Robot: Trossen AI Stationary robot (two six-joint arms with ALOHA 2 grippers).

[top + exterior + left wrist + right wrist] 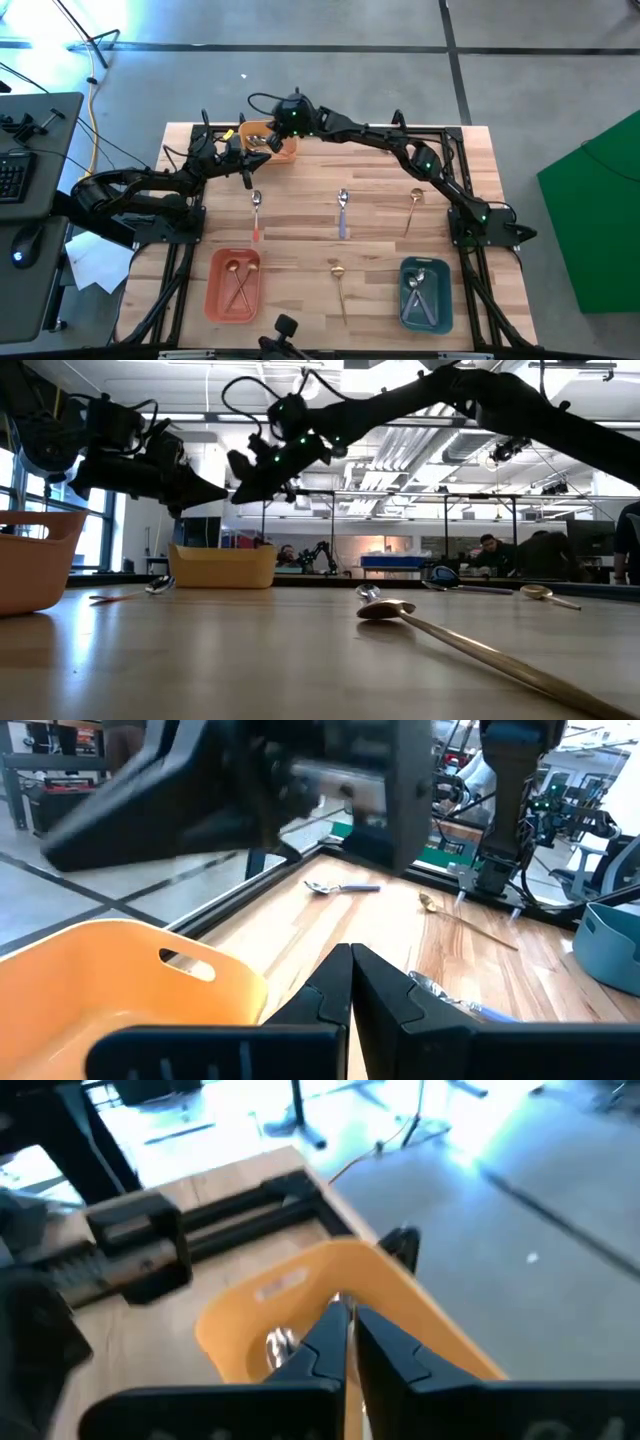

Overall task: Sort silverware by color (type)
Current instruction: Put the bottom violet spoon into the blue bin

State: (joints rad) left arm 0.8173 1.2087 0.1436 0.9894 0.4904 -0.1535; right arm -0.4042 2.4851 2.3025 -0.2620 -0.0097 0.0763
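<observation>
A yellow-orange bin (280, 142) stands at the table's far edge, left of the middle. My right gripper (347, 1318) hangs over it, shut and empty. A shiny bowl (277, 1344) shows beside the fingers, inside the bin. My left gripper (350, 958) is shut and empty, just left of the bin (110, 980) and above the table. On the table lie a red-handled spoon (256, 215), a blue-handled spoon (343, 213) and two gold spoons (412, 208) (340, 285). A thin pale strip (339, 1300) shows between my right gripper's two fingertips, in the bin beyond. The fingers hide most of it. I cannot tell which part of a spoon it is, or whether the shiny bowl belongs to it.
A salmon-red bin (233, 285) at the near left and a teal bin (425, 293) at the near right each hold spoons. My two arms are close together at the yellow-orange bin. People and other robots show in the room beyond the table's far edge.
</observation>
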